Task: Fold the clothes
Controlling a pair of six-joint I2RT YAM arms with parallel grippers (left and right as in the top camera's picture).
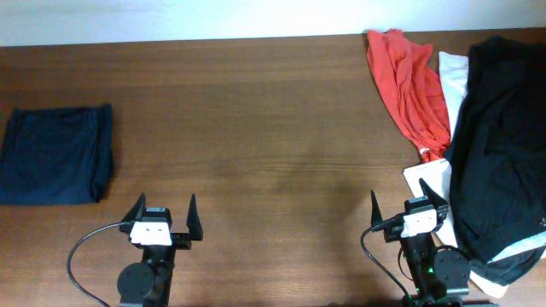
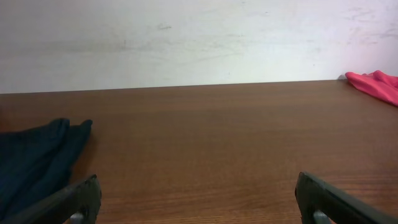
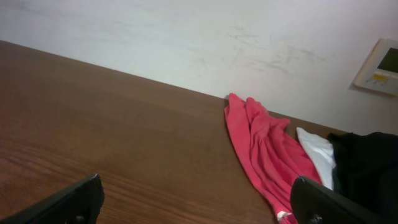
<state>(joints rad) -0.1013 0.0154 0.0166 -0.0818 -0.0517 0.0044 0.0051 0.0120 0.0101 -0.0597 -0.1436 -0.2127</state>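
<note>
A folded navy garment lies at the table's left; its edge shows in the left wrist view. At the right lies a pile: a red garment, a white garment and a black garment. The red one, white one and black one also show in the right wrist view. My left gripper is open and empty near the front edge. My right gripper is open and empty, just left of the pile.
The brown wooden table stretches between the navy garment and the pile. A white wall runs behind the far edge. A wall panel sits at the upper right. Cables trail from both grippers.
</note>
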